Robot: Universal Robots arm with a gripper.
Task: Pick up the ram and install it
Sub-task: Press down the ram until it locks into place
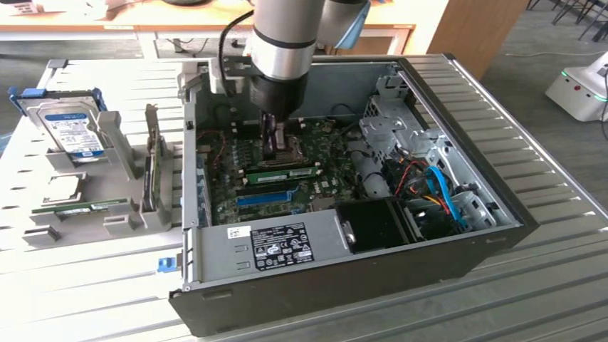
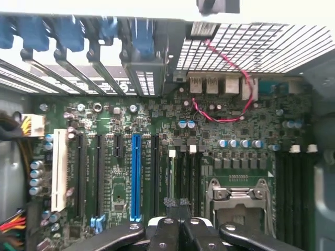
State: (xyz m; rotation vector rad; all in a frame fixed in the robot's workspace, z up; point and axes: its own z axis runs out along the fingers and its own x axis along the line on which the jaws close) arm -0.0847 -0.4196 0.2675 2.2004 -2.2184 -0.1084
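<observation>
Exterior view, read from its left to its right: a hard drive with a blue and white label is being held upright in a grey stand on the slatted table. Below it a spare green memory stick is standing on edge in a low holder, and just beside these an expansion card is being kept on edge. Next, the open computer case is being shown lying on its side, with the motherboard exposed. The arm is reaching down into the case, and the gripper is being held over the middle of the board with its fingers pressed together. The ram is lying directly under the fingertips, standing on edge along a memory slot just above the blue slot; whether the fingertips are touching its top edge cannot be told from here. Below the board in the picture the labelled power supply, and further right a black fan and blue cables, are being shown inside the case.

Wrist view: the gripper is being seen closed, and a thin strip running on from its tips, probably the ram edge-on, is sitting among the dark slots beside the processor socket
</observation>
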